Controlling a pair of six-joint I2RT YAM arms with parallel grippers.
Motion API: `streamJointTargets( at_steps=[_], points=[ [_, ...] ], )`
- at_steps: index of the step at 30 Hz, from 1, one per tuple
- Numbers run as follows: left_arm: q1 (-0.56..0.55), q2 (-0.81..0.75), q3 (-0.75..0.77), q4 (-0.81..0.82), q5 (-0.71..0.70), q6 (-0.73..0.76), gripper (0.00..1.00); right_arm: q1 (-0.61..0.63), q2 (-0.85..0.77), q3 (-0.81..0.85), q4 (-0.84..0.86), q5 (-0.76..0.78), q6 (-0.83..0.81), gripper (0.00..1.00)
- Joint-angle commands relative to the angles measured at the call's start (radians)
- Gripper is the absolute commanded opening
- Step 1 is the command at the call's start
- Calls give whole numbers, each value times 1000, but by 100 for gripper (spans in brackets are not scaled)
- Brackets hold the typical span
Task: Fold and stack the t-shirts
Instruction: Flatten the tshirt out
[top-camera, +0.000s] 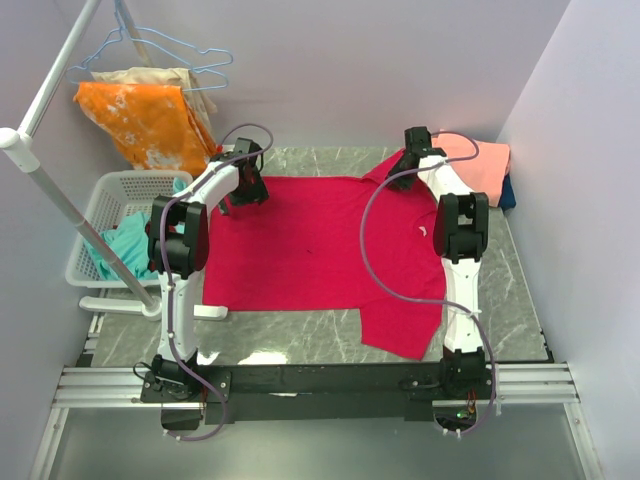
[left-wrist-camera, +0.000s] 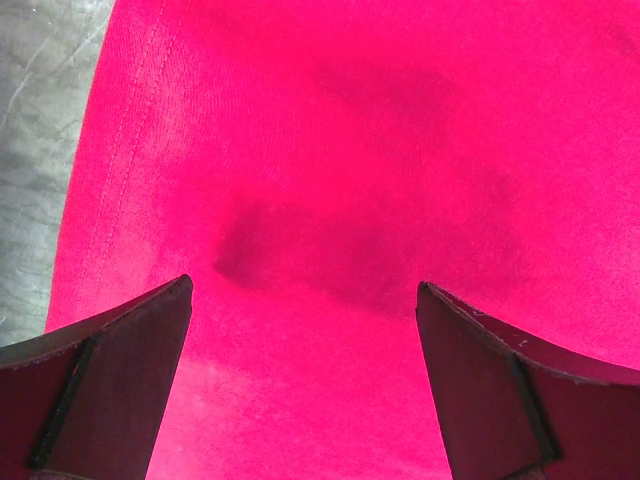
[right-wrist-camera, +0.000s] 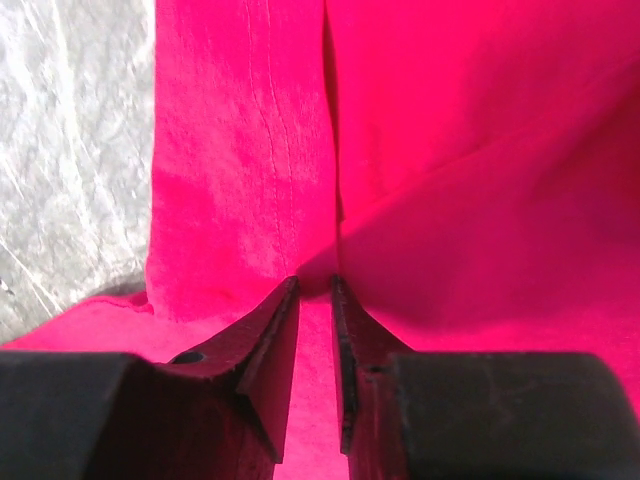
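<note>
- A crimson-red t-shirt (top-camera: 300, 250) covers most of the marble table (top-camera: 300, 338). Bare strips run along the near and far edges.
- The left side is crowded by a white basket (top-camera: 100, 215), a slanting rack pole (top-camera: 60, 190) and a hanging orange cloth (top-camera: 140, 115).
- In the far right corner, a salmon-pink t-shirt (top-camera: 480, 160) lies on a dark blue one (top-camera: 508, 190).
- The left arm (top-camera: 185, 235) and right arm (top-camera: 460, 225) flank an open middle.
- The left gripper (left-wrist-camera: 303, 284) has a wide gap between its fingers, over flat cloth. The right gripper (right-wrist-camera: 315, 280) has only a narrow slit, filled with red cloth.
</note>
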Motion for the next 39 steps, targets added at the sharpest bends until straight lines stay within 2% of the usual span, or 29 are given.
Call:
streamJointTargets(
  at_steps=[1, 11, 17, 19, 21, 23, 28, 34, 39],
  points=[
    [-3, -28, 43, -7, -10, 12, 99, -5, 24, 49, -28, 11, 1, 29],
    [-3, -33, 29, -2, -8, 9, 99, -7, -20, -17, -28, 68, -5, 32],
    [-3, -33, 34, -1, -7, 10, 100, -5, 44, 55, -72, 18, 3, 31],
    [-3, -30, 37, -5, -8, 10, 99, -5, 53, 63, -71, 4, 12, 22],
    [-3, -31, 38, -7, -10, 10, 100, -4, 46, 40, -42, -19, 23, 6],
    [-3, -33, 40, -9, -11, 12, 99, -4, 39, 33, -23, -27, 27, 0],
    [-3, -33, 40, -10, -13, 14, 99, -4, 30, 27, 12, -66, 38, 0],
    [-3, -42, 28, -10, -16, 12, 99, -5, -46, -103, 237, -169, 93, 0],
    [-3, -47, 17, -12, -19, 10, 99, -5, -102, -137, 300, -176, 129, 0]
  ],
)
